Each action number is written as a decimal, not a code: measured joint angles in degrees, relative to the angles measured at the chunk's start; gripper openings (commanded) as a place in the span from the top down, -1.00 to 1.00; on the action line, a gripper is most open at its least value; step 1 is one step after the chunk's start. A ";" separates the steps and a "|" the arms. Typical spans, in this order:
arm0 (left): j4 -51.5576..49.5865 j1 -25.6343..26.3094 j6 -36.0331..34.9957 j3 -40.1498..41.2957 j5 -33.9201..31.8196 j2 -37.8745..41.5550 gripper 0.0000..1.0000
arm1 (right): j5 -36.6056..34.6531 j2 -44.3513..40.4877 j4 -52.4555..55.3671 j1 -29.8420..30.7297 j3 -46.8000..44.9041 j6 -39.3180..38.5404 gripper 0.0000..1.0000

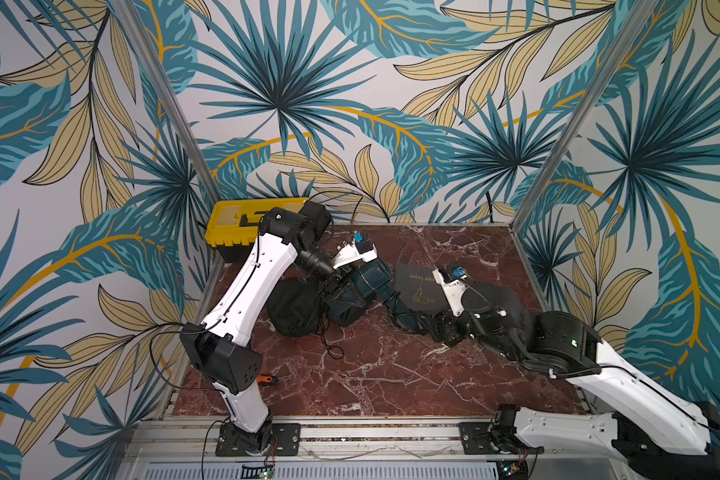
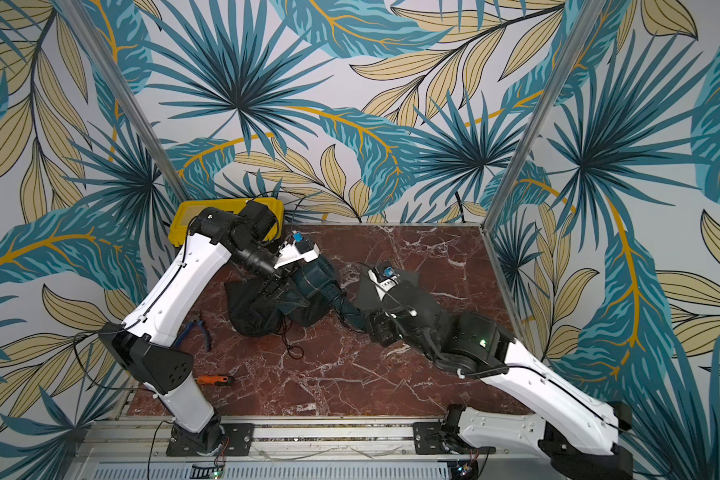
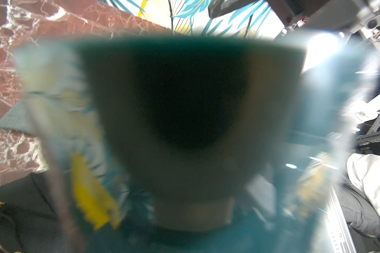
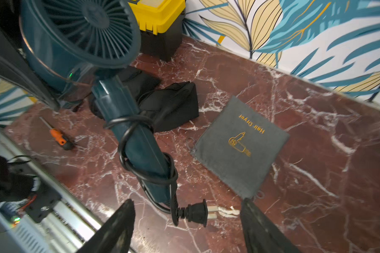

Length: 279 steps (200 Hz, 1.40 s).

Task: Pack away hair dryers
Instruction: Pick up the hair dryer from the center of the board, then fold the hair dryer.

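Observation:
A dark teal hair dryer (image 1: pixel 373 276) (image 2: pixel 314 278) is held off the marble table, its cord wound round the handle (image 4: pixel 136 140). My left gripper (image 1: pixel 334 286) (image 2: pixel 273 291) is shut on its barrel, which fills the blurred left wrist view (image 3: pixel 184 98). The dryer's nozzle end lies over a crumpled black pouch (image 1: pixel 292 309) (image 4: pixel 173 105). My right gripper (image 4: pixel 188 201) (image 1: pixel 441 328) is open just past the handle's end. The cord's plug (image 4: pixel 195 212) lies between its fingers, touching neither. A flat grey "Hair Dryer" pouch (image 4: pixel 239 144) (image 1: pixel 416 286) lies beside the handle.
A yellow toolbox (image 1: pixel 233 224) (image 4: pixel 160 15) stands at the back left corner. An orange screwdriver (image 2: pixel 213 379) (image 4: pixel 58 137) lies near the front left, with pliers (image 2: pixel 198 326) by the left arm. Metal posts and patterned walls close in the table.

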<state>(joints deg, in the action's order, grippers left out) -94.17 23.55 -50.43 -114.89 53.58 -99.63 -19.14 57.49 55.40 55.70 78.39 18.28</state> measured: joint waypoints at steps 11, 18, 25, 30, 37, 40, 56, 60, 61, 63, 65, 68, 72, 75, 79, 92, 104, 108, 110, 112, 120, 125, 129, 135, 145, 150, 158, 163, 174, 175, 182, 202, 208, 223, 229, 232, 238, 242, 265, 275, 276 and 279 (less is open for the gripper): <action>0.02 0.20 -0.07 -0.44 0.76 0.00 1.00 | 4.20 -1.16 -0.50 -1.88 -1.05 0.42 -0.54; 0.02 0.39 -0.11 -0.79 1.27 0.00 1.00 | 6.47 -1.31 -1.07 -2.54 -1.49 0.46 -0.53; -0.02 0.59 -0.13 -1.22 1.84 0.00 1.00 | 8.13 -1.27 -1.57 -2.99 -1.77 0.57 -0.53; -0.04 0.79 -0.13 -1.57 2.16 0.00 1.00 | 9.46 -0.98 -2.01 -3.30 -1.95 0.59 -0.53; 0.04 1.07 -0.13 -1.88 2.67 0.00 1.00 | 10.97 -0.61 -2.69 -3.65 -2.25 0.59 -0.53; 0.00 1.16 -0.13 -1.99 2.91 0.00 1.00 | 11.72 -0.42 -3.02 -3.87 -2.43 0.59 -0.53; -0.04 1.70 -0.09 -2.58 3.85 0.00 1.00 | 14.64 0.31 -3.98 -4.92 -2.75 0.57 -0.52; -0.07 1.81 -0.07 -2.62 4.15 0.00 1.00 | 15.32 0.44 -4.24 -5.16 -2.75 0.57 -0.52; -0.09 1.84 -0.07 -2.62 4.24 0.00 1.00 | 15.45 0.46 -4.31 -5.18 -2.75 0.59 -0.52; -0.09 1.86 -0.04 -2.62 4.33 0.00 1.00 | 15.82 0.52 -4.46 -5.31 -2.75 0.57 -0.52; -0.09 1.92 -0.02 -2.62 4.48 0.00 1.00 | 16.09 0.59 -4.57 -5.44 -2.75 0.57 -0.52; -0.09 1.97 0.04 -2.62 4.66 0.00 1.00 | 16.59 0.66 -4.76 -5.60 -2.75 0.55 -0.52; -0.11 2.01 0.09 -2.62 4.85 0.00 1.00 | 17.03 0.72 -4.94 -5.73 -2.75 0.57 -0.51; -0.11 2.05 0.11 -2.62 4.96 0.00 1.00 | 17.46 0.76 -5.09 -5.86 -2.75 0.55 -0.51; -0.11 2.12 0.17 -2.62 5.11 0.00 1.00 | 17.86 0.81 -5.22 -5.95 -2.75 0.55 -0.50; -0.13 2.27 0.48 -2.62 5.70 0.00 1.00 | 19.10 0.87 -5.64 -6.27 -2.75 0.50 -0.46; -0.13 2.29 0.66 -2.62 6.25 0.07 1.00 | 19.91 0.87 -5.79 -6.54 -2.75 0.22 -0.38; -0.15 2.29 0.76 -2.62 6.38 0.09 1.00 | 20.13 0.87 -5.86 -6.60 -2.75 0.26 -0.35; -0.13 2.29 0.79 -2.62 6.45 0.09 1.00 | 20.26 0.87 -5.88 -6.64 -2.75 0.09 -0.34; -0.15 2.29 0.81 -2.62 6.51 0.09 1.00 | 20.33 0.87 -5.88 -6.69 -2.75 0.15 -0.32; -0.15 2.29 0.94 -2.62 6.93 0.15 1.00 | 20.81 0.87 -5.90 -6.88 -2.75 0.13 -0.21; -0.15 2.29 0.98 -2.62 7.17 0.20 1.00 | 21.03 0.90 -5.90 -6.97 -2.75 -0.20 -0.13; -0.15 2.29 1.03 -2.62 7.32 0.24 1.00 | 21.20 0.92 -5.95 -6.99 -2.75 -0.02 -0.06; -0.17 2.29 1.20 -2.62 7.56 0.33 1.00 | 21.53 0.96 -5.97 -7.08 -2.75 -0.09 0.05; -0.33 2.25 1.38 -2.69 8.11 0.42 1.00 | 22.18 1.01 -5.75 -7.17 -2.75 -0.68 0.15; -0.46 2.12 1.79 -2.73 8.24 0.42 1.00 | 22.56 1.03 -5.77 -7.23 -2.75 -1.09 0.16; -0.59 2.10 2.08 -2.84 8.41 0.42 1.00 | 22.95 1.03 -5.79 -7.26 -2.75 -1.40 0.25; -0.74 2.10 2.23 -2.84 8.50 0.42 1.00 | 23.15 1.03 -5.77 -7.28 -2.75 -1.57 0.32; -0.98 2.10 2.47 -2.91 8.61 0.42 1.00 | 23.56 1.01 -5.79 -7.32 -2.75 -1.68 0.40; -0.98 2.10 2.47 -2.91 8.61 0.42 1.00 | 23.65 1.01 -5.79 -7.34 -2.75 -1.70 0.41; -1.09 2.08 2.56 -2.93 8.76 0.42 1.00 | 23.80 1.01 -5.81 -7.37 -2.75 -1.79 0.49; -1.44 1.97 3.15 -3.23 9.20 0.37 1.00 | 24.52 1.01 -6.08 -7.41 -2.75 -1.79 0.73; -1.57 1.90 3.34 -3.56 9.27 0.31 1.00 | 24.72 1.01 -6.34 -7.45 -2.75 -1.77 0.84; -1.84 1.68 3.74 -4.44 9.66 0.13 1.00 | 25.16 0.96 -7.41 -7.65 -2.89 -1.64 0.97; -1.97 1.55 3.87 -4.83 9.79 -0.04 1.00 | 25.24 0.96 -8.02 -7.74 -3.06 -1.51 1.00; -2.08 1.49 3.98 -5.05 9.90 -0.15 1.00 | 25.24 0.96 -8.37 -7.74 -3.21 -1.36 1.00; -2.21 1.40 4.07 -5.35 10.05 -0.39 1.00 | 25.31 0.85 -9.16 -7.82 -3.65 -1.09 1.00; -2.27 1.31 4.22 -5.51 10.08 -0.52 1.00 | 25.42 0.74 -9.73 -7.89 -4.00 -0.87 1.00; -2.47 0.70 4.61 -5.70 10.10 -1.66 1.00 | 25.88 0.26 -14.16 -8.31 -7.39 1.05 1.00; -2.47 0.37 4.63 -5.70 10.03 -2.25 1.00 | 26.08 0.13 -16.68 -8.55 -9.29 2.27 1.00; -2.47 0.35 4.66 -5.70 10.03 -2.29 1.00 | 26.08 0.15 -16.85 -8.57 -9.40 2.34 1.00; -2.47 0.22 4.68 -5.70 10.01 -2.49 1.00 | 26.18 0.15 -17.77 -8.61 -10.05 2.82 1.00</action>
<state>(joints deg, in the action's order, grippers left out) -96.64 23.77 -45.76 -120.60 63.59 -102.13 7.05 57.65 37.63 47.09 68.34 21.10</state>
